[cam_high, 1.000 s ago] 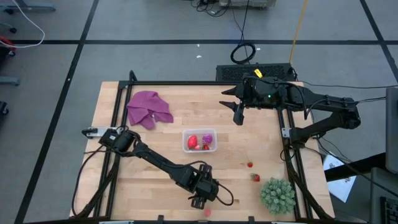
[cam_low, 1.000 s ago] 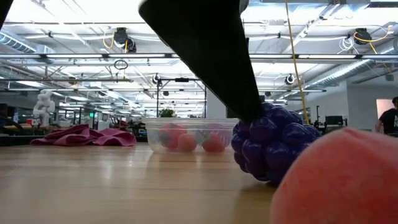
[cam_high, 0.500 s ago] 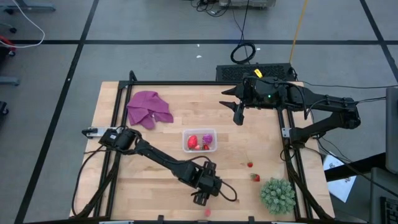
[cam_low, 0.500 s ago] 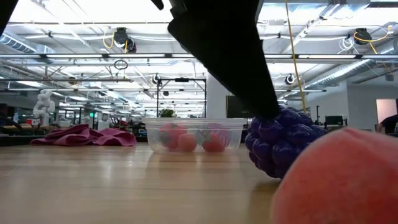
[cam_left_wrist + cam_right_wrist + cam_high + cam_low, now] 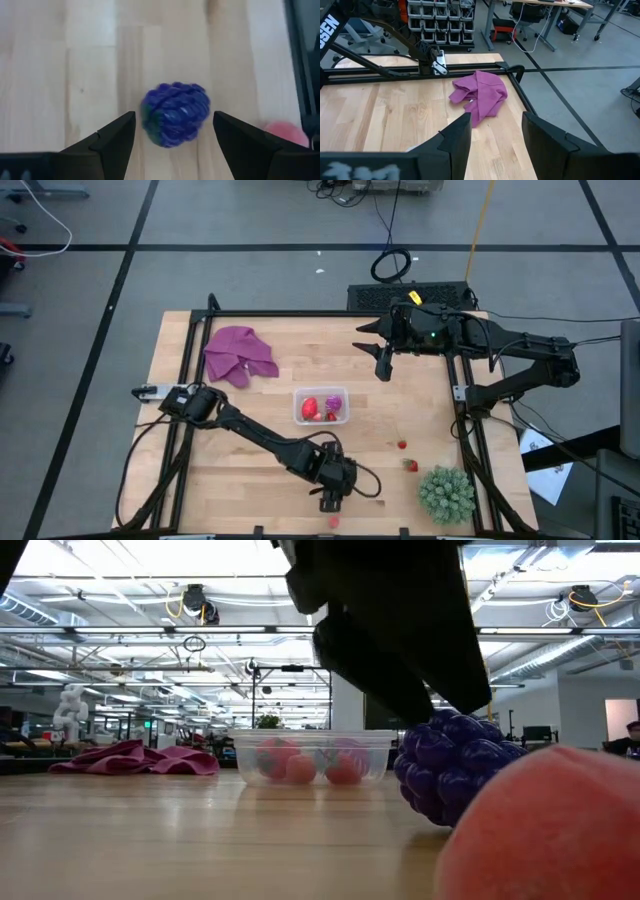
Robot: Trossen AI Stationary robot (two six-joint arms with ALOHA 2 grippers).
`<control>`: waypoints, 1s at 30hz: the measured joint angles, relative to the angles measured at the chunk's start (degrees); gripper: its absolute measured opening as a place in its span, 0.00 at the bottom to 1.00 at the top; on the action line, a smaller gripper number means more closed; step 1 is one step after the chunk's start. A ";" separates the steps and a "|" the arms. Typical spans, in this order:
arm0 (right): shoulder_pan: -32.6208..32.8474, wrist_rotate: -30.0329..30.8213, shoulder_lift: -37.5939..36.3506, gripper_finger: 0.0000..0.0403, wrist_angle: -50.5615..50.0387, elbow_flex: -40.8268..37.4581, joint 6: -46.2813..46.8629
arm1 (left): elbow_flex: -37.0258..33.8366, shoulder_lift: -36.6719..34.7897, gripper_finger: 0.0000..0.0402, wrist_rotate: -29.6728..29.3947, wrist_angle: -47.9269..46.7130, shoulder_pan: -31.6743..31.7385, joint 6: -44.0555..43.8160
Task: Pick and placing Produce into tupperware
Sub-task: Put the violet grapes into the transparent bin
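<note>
The left gripper is still near the table's near edge and now hangs with fingers spread wide on both sides of the dark blue berry, a pale pink fruit lying close by. Beyond on the wooden table sits the tupperware holding red and magenta fruits, two red fruits and a green spiky plant to its right. The purple cloth lies at the far left, and the right gripper hovers over the far side, fingers moderately parted and empty.
</note>
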 joint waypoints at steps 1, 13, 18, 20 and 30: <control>0.00 0.00 0.00 0.41 0.00 0.00 0.01 | 0.00 -0.08 0.67 0.03 -0.16 0.06 -2.02; 0.00 0.00 0.01 0.41 0.02 -0.94 -1.37 | 4.10 -1.90 0.67 -1.77 2.43 0.38 -26.08; 0.00 0.03 -1.64 0.41 0.35 -0.96 -3.76 | 4.13 -1.90 0.67 -3.68 4.44 -0.04 -39.29; 0.00 0.04 -2.41 0.41 0.00 -0.96 -4.36 | 4.13 -1.90 0.67 -4.41 4.54 -0.23 -46.20; 0.53 -0.02 -8.13 0.41 -0.65 -0.96 -2.52 | 4.13 -1.73 0.67 -10.29 4.22 -1.94 -62.06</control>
